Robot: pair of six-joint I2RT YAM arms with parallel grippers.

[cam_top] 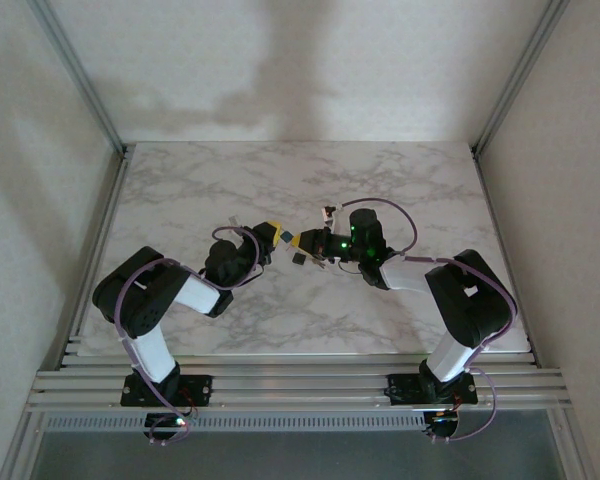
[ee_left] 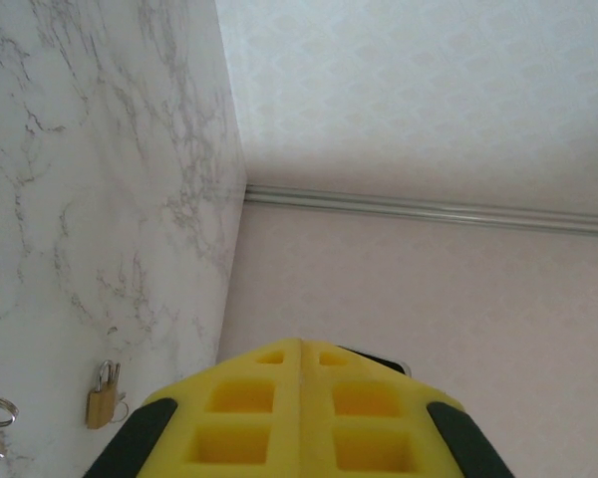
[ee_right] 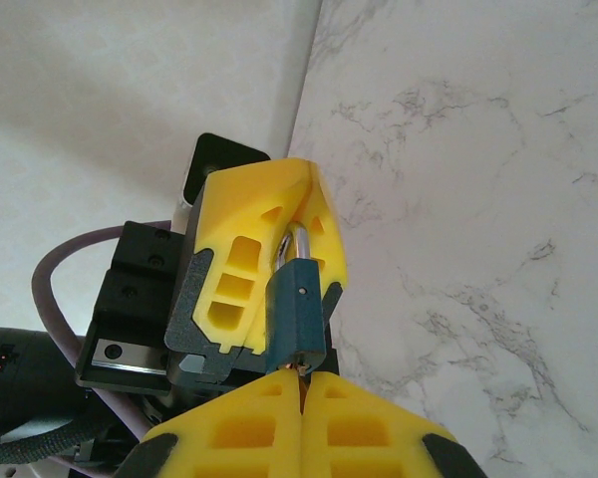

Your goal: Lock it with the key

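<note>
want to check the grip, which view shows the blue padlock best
Right wrist: the blue padlock is close up, its shackle clamped in the left gripper, its base at the right gripper. The top view gives a small bluish speck between the grippers.

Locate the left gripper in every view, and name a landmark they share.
Top external: left gripper at centre, just left of middle.
Left wrist: left gripper bottom centre, yellow, shut.
Right wrist: left gripper at centre, clamping the shackle of the padlock.
Shared landmark: the marble table.
</note>
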